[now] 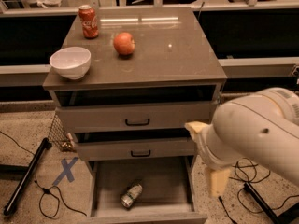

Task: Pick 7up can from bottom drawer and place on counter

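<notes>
The 7up can (131,195) lies on its side on the floor of the open bottom drawer (159,178), left of the middle and near the front. The counter (173,55) is the grey-brown top of the cabinet. My gripper (217,182) is the cream-coloured piece hanging under the big white arm (257,134) at the right. It is beside the drawer's right front corner and apart from the can. Nothing shows in it.
On the counter stand a red cola can (88,21), an apple (124,43) and a white bowl (70,62). The two black-handled drawers (137,121) are slightly open. A black pole (25,176), cables and a blue tape X (67,170) lie on the floor at left.
</notes>
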Action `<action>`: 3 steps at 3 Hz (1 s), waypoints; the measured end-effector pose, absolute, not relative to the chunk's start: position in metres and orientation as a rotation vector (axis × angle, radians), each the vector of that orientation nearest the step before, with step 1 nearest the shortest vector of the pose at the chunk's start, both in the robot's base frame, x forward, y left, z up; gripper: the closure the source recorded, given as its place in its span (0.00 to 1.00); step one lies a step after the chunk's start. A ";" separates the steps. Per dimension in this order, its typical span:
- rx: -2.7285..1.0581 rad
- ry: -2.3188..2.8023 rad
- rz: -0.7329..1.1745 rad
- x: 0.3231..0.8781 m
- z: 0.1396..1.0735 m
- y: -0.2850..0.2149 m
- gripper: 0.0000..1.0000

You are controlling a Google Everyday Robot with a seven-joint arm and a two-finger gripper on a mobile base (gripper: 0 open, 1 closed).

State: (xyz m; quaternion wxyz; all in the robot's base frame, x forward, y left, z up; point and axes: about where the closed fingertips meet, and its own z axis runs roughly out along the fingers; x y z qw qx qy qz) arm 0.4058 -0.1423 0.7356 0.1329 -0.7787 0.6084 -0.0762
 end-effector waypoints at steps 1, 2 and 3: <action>-2.514 1.539 -0.207 0.406 0.681 -0.064 0.00; -2.673 1.296 -0.216 0.391 0.629 -0.004 0.00; -2.683 1.271 -0.249 0.394 0.630 -0.001 0.00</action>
